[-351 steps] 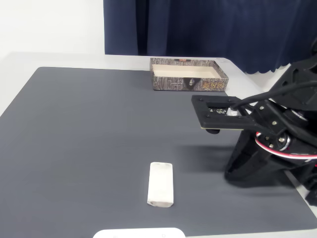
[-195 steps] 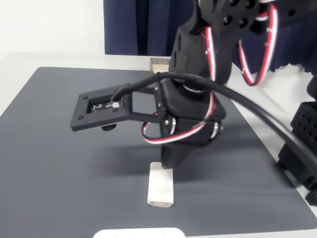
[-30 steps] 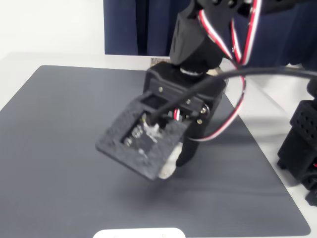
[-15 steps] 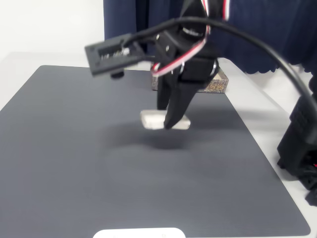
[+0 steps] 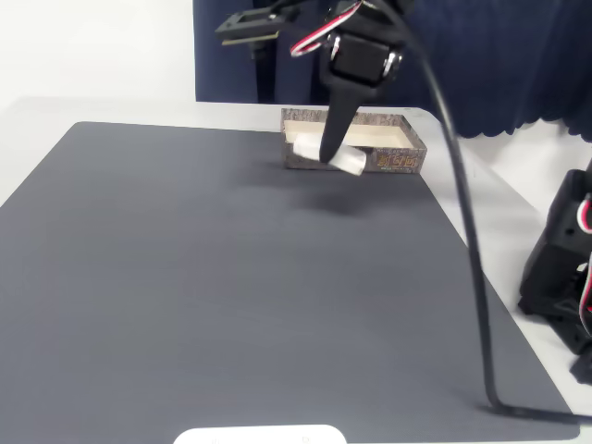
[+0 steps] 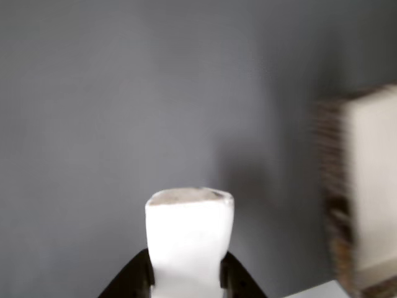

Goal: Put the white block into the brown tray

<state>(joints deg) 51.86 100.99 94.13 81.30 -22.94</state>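
The white block (image 5: 344, 160) now hangs in the air at the brown tray's (image 5: 398, 159) front wall, carried up and back from mid-mat half a second ago. The gripper (image 5: 331, 153) is clamped on it, so release over the tray looks close.

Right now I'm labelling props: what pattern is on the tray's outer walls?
Dark brown wood-grain with a printed label on the brown tray, clearest in the fixed view.

A lab-style test bench: a dark grey mat (image 5: 213, 277) on a white table (image 5: 499, 199), navy curtain (image 5: 462, 55) behind.
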